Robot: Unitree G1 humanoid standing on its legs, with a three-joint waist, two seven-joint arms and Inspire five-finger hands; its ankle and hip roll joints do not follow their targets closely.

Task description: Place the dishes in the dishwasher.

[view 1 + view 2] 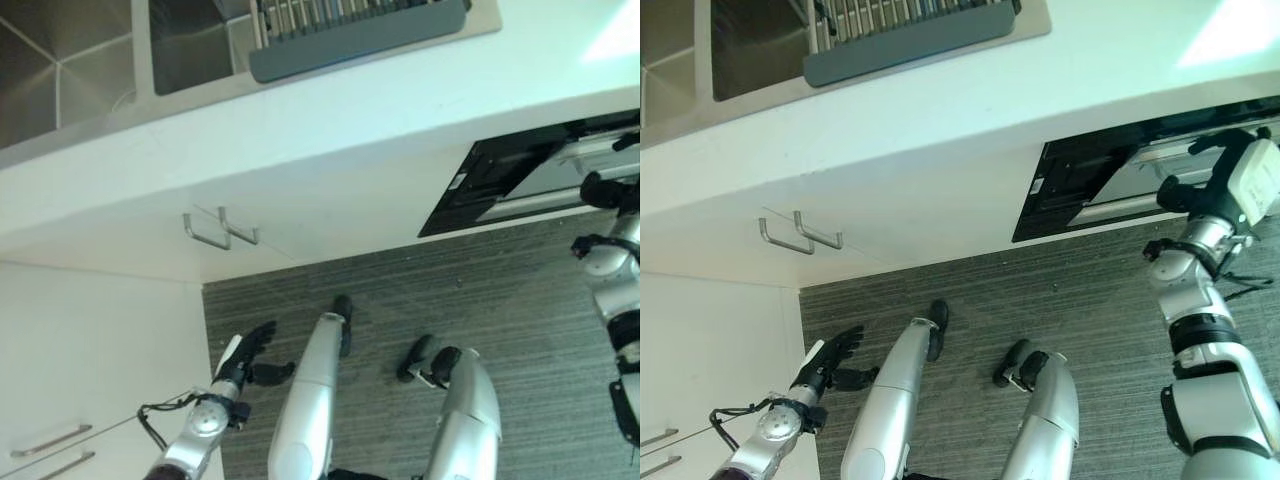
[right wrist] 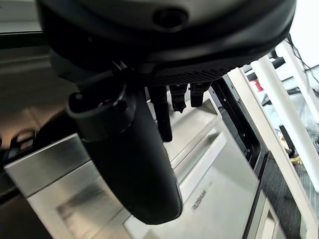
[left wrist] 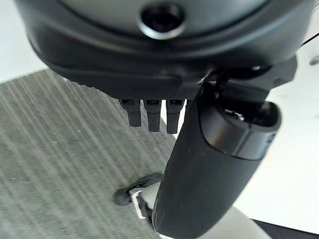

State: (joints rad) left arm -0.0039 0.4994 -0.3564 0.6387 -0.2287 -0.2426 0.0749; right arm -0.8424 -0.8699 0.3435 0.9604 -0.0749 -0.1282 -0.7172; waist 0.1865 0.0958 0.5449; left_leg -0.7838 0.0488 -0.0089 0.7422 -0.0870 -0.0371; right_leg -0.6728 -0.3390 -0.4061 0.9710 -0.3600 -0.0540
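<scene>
A grey dish rack [image 1: 360, 40] with metal bars rests over the sink at the far edge of the white counter [image 1: 350, 130]. Below the counter on the right is the dishwasher [image 1: 1090, 170], black-fronted, with a silver door panel [image 2: 209, 189] tipped slightly outward. My right hand [image 1: 1230, 175] is up at that door's top edge, fingers [image 2: 164, 114] fairly straight against the silver panel and thumb spread apart. My left hand [image 1: 245, 360] hangs low by the cabinets, its straight fingers [image 3: 149, 114] holding nothing.
A steel sink basin [image 1: 60, 60] lies left of the rack. Two bar handles [image 1: 220, 232] stick out from the white cabinet front. Drawers with handles [image 1: 50, 440] stand at the lower left. Grey striped carpet [image 1: 400, 280] covers the floor.
</scene>
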